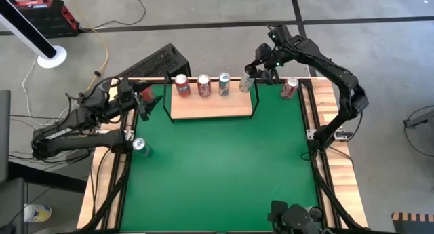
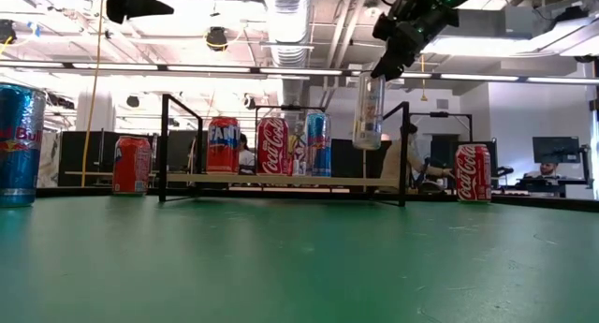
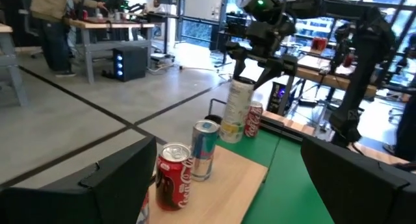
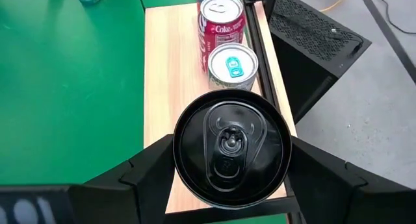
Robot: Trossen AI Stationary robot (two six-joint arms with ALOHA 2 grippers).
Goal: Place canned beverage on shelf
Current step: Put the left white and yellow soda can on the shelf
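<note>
Light-wood shelf (image 1: 211,106) already carries 3 cans. Right gripper (image 1: 252,74) clamps 4th, pale tall can (image 2: 368,110), by its top, hanging above shelf's right end, not yet set down. Left gripper (image 1: 139,102) waits near shelf's left end, jaws wide, empty. Remaining, likely: lower, release; 4 cans off shelf.

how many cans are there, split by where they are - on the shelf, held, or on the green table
On the shelf: 3 cans, the orange-red can, the Coke can and the blue-and-silver can
Held in the right pincer above the shelf: 1 pale can
On the green table: 4, the Red Bull can, the red can on the left, the Coke can on the right, the partly hidden can at the near right corner
Total: 8 cans
</note>
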